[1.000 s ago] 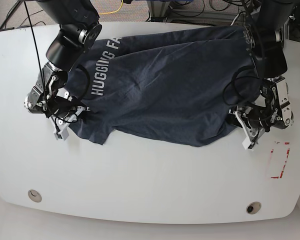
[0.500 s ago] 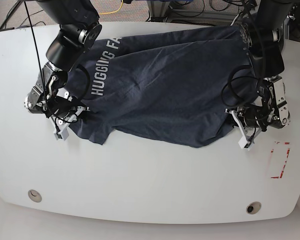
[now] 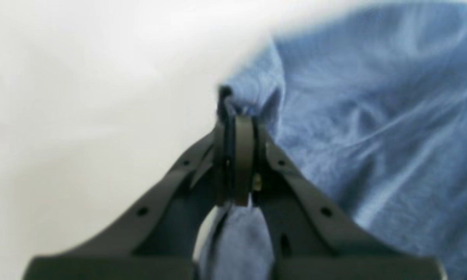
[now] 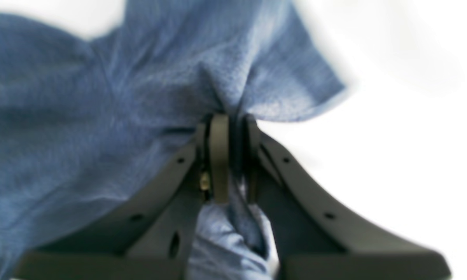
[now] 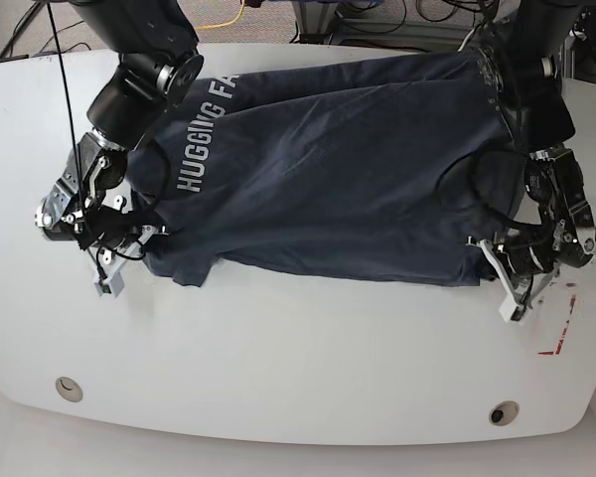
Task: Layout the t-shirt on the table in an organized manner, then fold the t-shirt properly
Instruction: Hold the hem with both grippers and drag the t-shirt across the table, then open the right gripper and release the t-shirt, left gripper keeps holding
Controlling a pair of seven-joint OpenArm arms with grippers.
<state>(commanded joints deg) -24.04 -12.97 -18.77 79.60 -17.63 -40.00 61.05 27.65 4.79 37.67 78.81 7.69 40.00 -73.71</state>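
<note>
Both hands pinch the t-shirt's near corners on the white counter.

My left hand and right hand clamp bunched, soft fabric of the t-shirt; wrist views blur it blue, while base shows dark navy, wrinkled, reading "HUGGING FA", spread across the smooth counter.

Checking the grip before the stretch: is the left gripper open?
No: the left gripper is shut on a pinch of the t-shirt.

dark navy t-shirt, wrinkled, spread lengthwise on white table
</note>
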